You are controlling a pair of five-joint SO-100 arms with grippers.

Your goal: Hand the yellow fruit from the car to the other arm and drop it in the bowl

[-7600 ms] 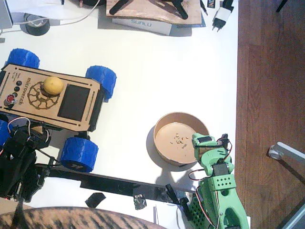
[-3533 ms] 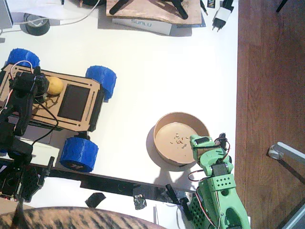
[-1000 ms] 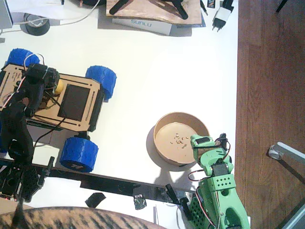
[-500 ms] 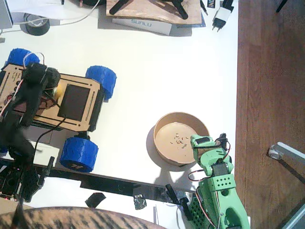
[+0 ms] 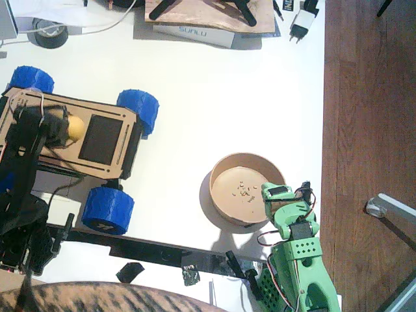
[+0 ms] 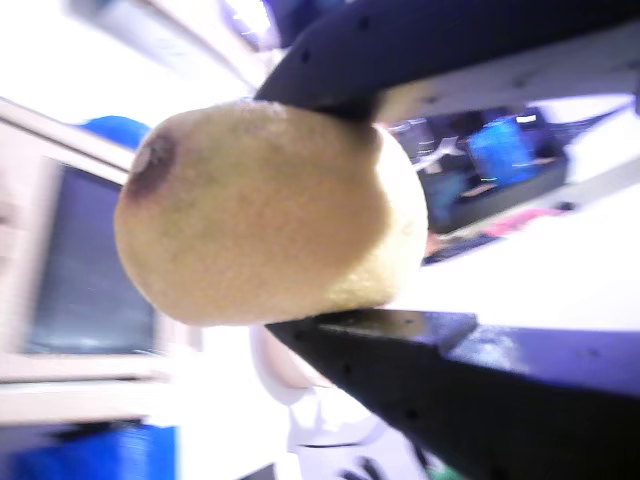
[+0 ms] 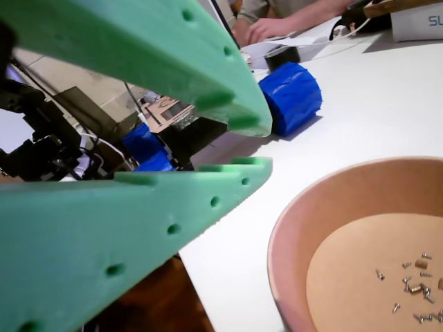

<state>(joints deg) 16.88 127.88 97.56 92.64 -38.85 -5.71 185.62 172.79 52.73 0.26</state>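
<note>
The yellow fruit (image 5: 76,128) is held just over the deck of the car (image 5: 91,109), left of its black panel. My left gripper (image 5: 68,128), the black one, is shut on it. In a wrist view the yellow fruit (image 6: 270,210) fills the space between the black jaws of the left gripper (image 6: 315,210). The tan bowl (image 5: 214,188) stands on the white table at centre right, with small screws and brass bits inside. My green right gripper (image 5: 278,192) rests at the bowl's near right rim. In another wrist view the right gripper (image 7: 266,146) has its tips almost together and empty, beside the bowl (image 7: 291,235).
Four blue wheels carry the car; one wheel (image 7: 291,97) shows behind the green jaws. A black bar (image 5: 149,247) lies along the table's front. A tape roll (image 5: 51,32), a box (image 5: 195,32) and a plug (image 5: 302,23) sit at the back. A person's hand (image 7: 266,28) rests at the far edge.
The left arm has drawn back toward the left and front, and the fruit now shows clearly at its jaws. The green arm and the bowl have not moved.
</note>
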